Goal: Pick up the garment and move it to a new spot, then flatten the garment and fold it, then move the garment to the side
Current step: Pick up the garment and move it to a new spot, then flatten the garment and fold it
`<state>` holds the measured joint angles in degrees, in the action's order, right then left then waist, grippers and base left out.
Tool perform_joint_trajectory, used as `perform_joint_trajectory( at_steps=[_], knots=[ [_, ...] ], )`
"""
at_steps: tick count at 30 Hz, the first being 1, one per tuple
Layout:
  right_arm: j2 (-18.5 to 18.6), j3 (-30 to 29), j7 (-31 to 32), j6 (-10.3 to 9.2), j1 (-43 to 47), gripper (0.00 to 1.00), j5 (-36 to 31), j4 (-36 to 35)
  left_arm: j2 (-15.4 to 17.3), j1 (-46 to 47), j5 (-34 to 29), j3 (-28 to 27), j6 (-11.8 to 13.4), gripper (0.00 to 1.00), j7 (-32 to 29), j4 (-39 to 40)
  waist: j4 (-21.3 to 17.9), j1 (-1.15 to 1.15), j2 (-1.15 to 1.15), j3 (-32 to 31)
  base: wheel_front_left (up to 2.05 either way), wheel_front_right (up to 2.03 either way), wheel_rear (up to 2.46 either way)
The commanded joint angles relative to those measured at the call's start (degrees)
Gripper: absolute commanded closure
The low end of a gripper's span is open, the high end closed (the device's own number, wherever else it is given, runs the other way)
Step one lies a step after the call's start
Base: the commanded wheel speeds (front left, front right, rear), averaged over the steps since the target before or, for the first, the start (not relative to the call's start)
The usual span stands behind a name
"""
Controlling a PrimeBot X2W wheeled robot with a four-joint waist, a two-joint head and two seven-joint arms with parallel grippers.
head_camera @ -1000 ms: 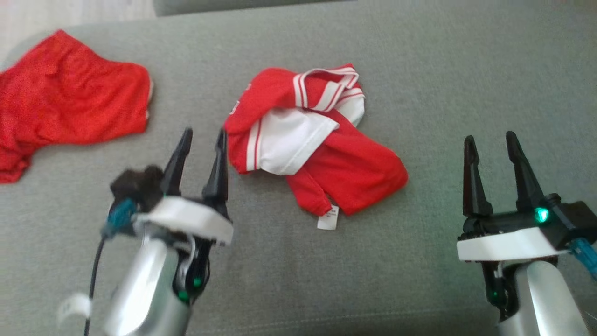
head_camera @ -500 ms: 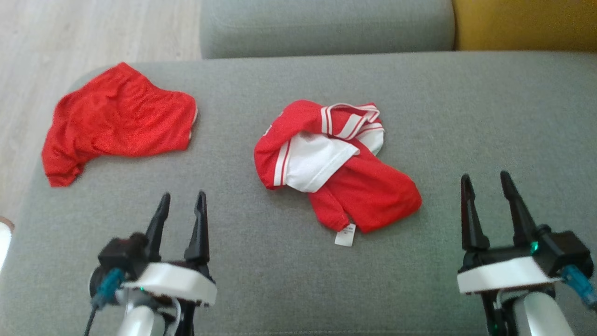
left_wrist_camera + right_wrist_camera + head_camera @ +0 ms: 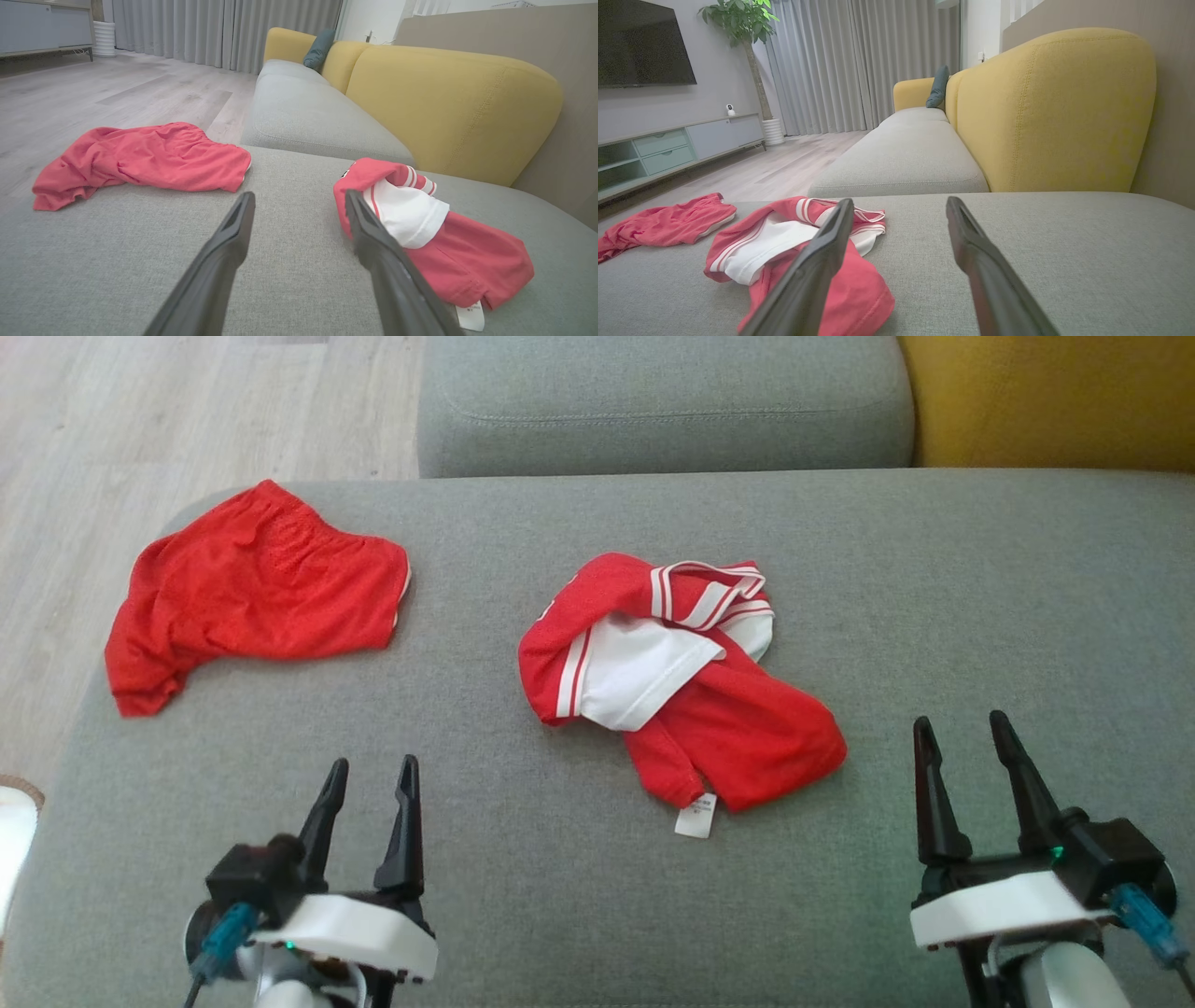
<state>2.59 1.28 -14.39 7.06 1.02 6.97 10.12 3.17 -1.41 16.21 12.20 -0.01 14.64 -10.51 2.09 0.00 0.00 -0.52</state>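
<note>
As the head camera is tilting up, the left pincer (image 3: 373,763) is seemingly drawing back from the shirt (image 3: 672,681), which is lying crumpled on the sofa (image 3: 980,569) with shorts (image 3: 261,588) well to its left, and both it and the right pincer (image 3: 961,719) are hanging spread and empty, leaving pickup unstarted.

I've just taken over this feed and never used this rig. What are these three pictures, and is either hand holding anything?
It's a two-armed robot facing a grey sofa seat. The overhead picture comes from its head; the two low ones come from wrist cameras, each looking along that hand's dark fingers. The left hand and right hand are both open and empty, over the seat's near side. On the seat lie a crumpled red-and-white shirt in the middle and red shorts to its left.
</note>
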Motion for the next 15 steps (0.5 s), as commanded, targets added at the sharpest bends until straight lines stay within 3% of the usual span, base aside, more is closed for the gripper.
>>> perform_joint_trajectory(
  at_steps=[1,15],
  knots=[
    [0.3,1.4,-0.6,0.43,-1.2,0.00,0.0,-1.4,-0.3,1.4,0.0,-1.6,0.0,0.00,0.4,1.5,-0.1,0.00,0.00,0.0,0.00,0.00,0.00],
    [0.3,1.3,-0.6,0.43,-1.3,0.00,-0.3,-0.9,-0.3,1.6,0.4,-1.0,0.5,0.00,0.4,0.8,0.0,0.00,0.00,0.2,0.00,0.00,0.00]
  ],
)
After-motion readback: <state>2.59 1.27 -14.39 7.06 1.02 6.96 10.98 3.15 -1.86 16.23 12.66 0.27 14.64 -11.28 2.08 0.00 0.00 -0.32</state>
